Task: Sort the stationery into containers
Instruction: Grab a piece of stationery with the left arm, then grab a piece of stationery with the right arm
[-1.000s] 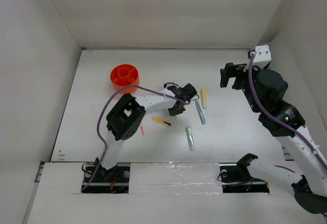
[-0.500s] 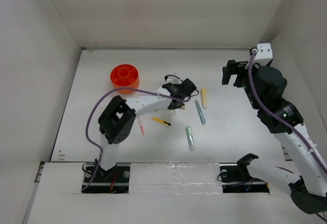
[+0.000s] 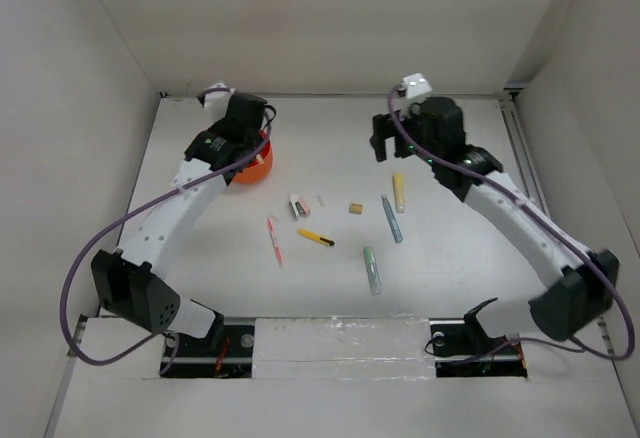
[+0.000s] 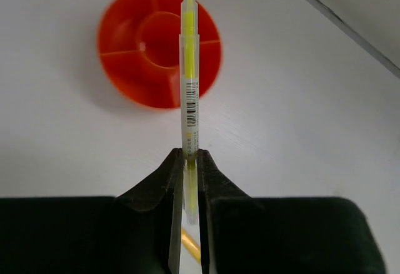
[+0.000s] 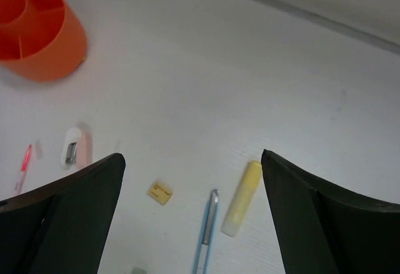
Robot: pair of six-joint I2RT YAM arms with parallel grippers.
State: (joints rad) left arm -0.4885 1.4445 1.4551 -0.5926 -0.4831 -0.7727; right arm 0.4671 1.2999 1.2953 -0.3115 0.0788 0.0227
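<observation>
No legible text in any view. Clear yellow pen (image 4: 189,49): barcode (image 4: 190,89) on barrel, fine print below it, both too small to read. Tan eraser (image 5: 160,192): faint dark mark on top face, unreadable. White eraser (image 5: 72,149): grey patch, no characters discernible.

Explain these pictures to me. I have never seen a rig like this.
This is a robot with a left arm and a right arm, bolted at the near edge of a white table. One picture looks down from above; the other two come from a camera on each wrist. The left end effector is shut on a yellow pen that points at an orange cup with dividers. The right end effector is open and empty. On the table lie a pink pen, a yellow-black pen, a green marker, a blue pen, a pale yellow marker and a tan eraser.
</observation>
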